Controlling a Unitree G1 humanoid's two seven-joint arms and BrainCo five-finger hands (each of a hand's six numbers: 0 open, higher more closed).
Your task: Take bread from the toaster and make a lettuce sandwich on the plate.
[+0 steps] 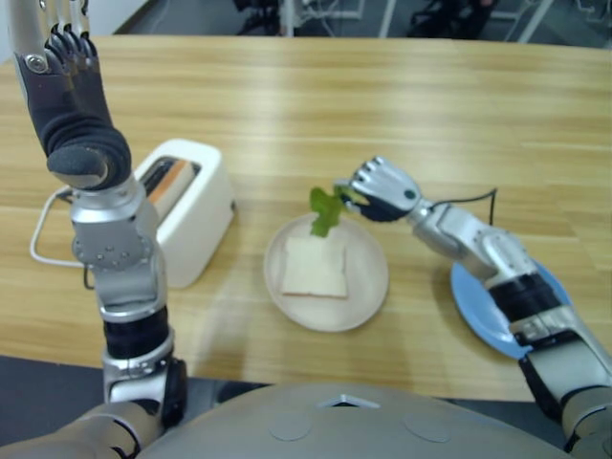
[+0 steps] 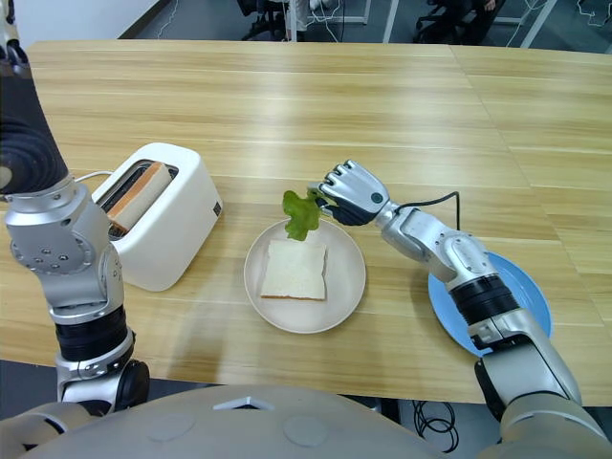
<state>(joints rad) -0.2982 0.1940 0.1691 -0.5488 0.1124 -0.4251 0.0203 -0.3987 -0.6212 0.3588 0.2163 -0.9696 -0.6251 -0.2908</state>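
Note:
A beige plate (image 2: 346, 284) sits at the table's near middle with one slice of white bread (image 2: 295, 270) lying flat on it. My right hand (image 2: 354, 194) is shut on a green lettuce leaf (image 2: 302, 214), which hangs just above the far edge of the bread. A white toaster (image 2: 164, 218) stands left of the plate, with a slice of bread (image 2: 135, 192) showing in its slot. My left hand (image 1: 67, 46) is raised high at the far left, above and behind the toaster, its fingers upright and uncurled and holding nothing.
A blue plate (image 2: 523, 292) lies at the right under my right forearm. The toaster's white cord (image 1: 40, 232) loops on the table to its left. A black cable (image 2: 435, 201) runs behind my right wrist. Bare wood stretches across the far half of the table.

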